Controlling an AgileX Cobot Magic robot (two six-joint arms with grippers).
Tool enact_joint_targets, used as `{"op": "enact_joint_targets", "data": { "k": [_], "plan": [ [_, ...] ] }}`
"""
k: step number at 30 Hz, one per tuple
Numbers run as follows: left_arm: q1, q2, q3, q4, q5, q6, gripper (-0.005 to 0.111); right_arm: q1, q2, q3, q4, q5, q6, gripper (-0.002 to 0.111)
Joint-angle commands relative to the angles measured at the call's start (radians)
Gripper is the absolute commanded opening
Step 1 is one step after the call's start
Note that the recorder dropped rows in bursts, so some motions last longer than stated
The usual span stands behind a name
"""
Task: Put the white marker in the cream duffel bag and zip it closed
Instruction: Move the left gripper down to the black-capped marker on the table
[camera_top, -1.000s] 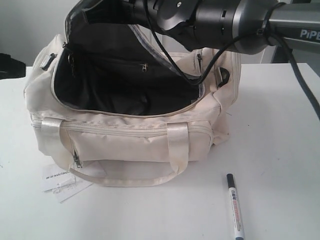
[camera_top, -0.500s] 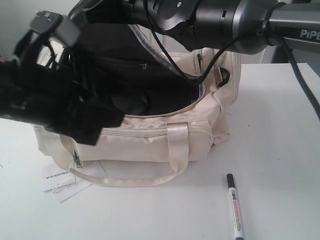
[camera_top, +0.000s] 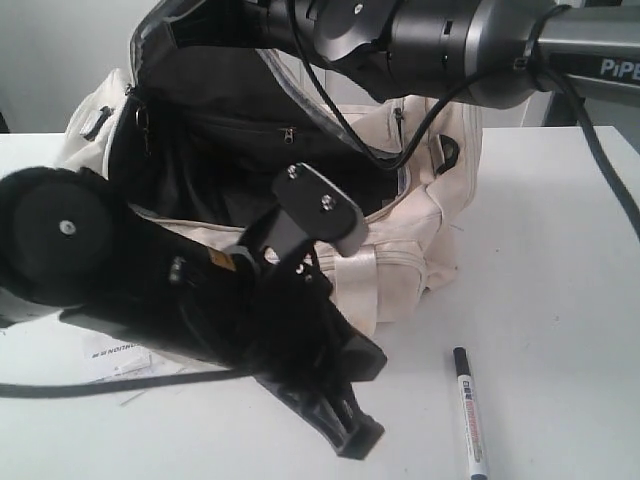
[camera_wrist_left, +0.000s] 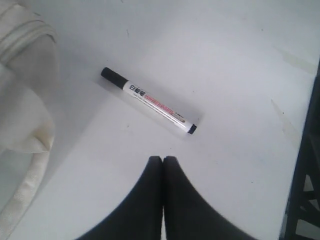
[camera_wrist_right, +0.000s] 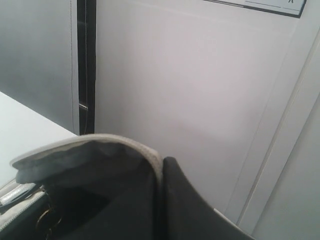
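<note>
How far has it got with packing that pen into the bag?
Done: the cream duffel bag is unzipped, its dark lining showing. In hand: the right gripper pinches its top flap up, and the left gripper, shut, hovers over the table close to the white marker. Left: open, pick the marker up, drop it inside, zip the bag closed.

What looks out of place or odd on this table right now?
Nothing spilled or damaged. The white marker lies on the table outside the cream duffel bag, whose top flap the right hand pinches up.
</note>
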Motion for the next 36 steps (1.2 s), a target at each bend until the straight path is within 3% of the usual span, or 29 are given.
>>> {"op": "enact_joint_targets", "data": {
  "k": [1,18,23,28,36],
  "plan": [
    [-0.052,0.066,-0.033,-0.009,0.001,0.008,0.0,-0.009,-0.017,-0.003,0.001,-0.03,0.005,0.0],
    [-0.078,0.335,-0.305,0.024,0.222,-0.015,0.0,-0.009,-0.017,-0.003,0.001,-0.03,0.005,0.0],
    [-0.078,0.402,-0.412,0.19,0.292,-0.141,0.0,-0.009,-0.017,-0.003,0.001,-0.03,0.005,0.0],
    [-0.083,0.476,-0.532,0.489,0.372,-0.403,0.0,-0.009,-0.017,-0.003,0.001,-0.03,0.005,0.0],
    [-0.115,0.604,-0.711,0.64,0.442,-0.582,0.0,-0.009,-0.017,-0.003,0.001,-0.03,0.033,0.0]
  ]
}}
